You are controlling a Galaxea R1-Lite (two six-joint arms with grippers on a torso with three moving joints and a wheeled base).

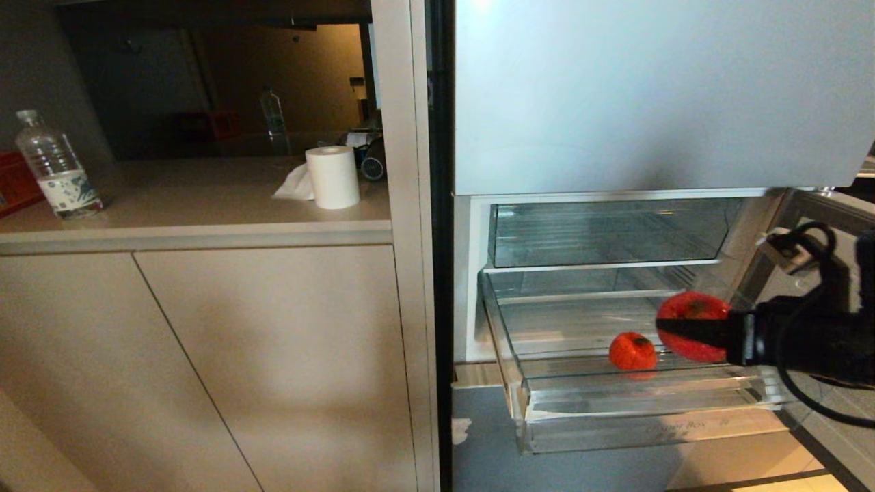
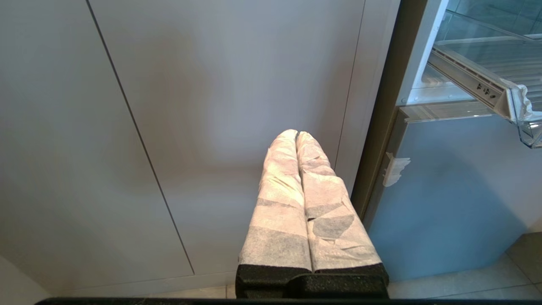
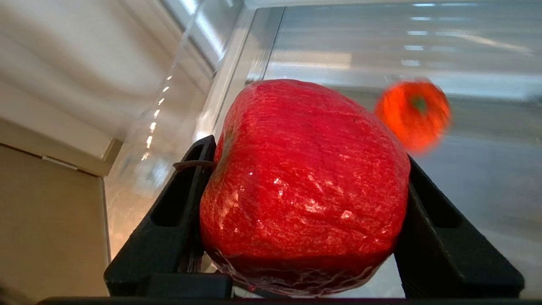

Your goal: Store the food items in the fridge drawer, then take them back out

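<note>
Right pincer (image 1: 673,333) holds the red wrapped fruit (image 1: 692,316) above the fridge drawer (image 1: 656,427); drawer floor lies directly below, orange-red ball (image 1: 632,351) just beside. Left pincer (image 2: 296,137) shut, parked.

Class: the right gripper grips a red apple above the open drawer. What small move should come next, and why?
Probably lower it a little: the right gripper holds the red apple above the drawer floor, beside the orange fruit already inside.

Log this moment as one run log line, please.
right end effector: shut on red apple, over fridge drawer | orange fruit: in drawer | left end effector: shut, parked by cabinet
</note>
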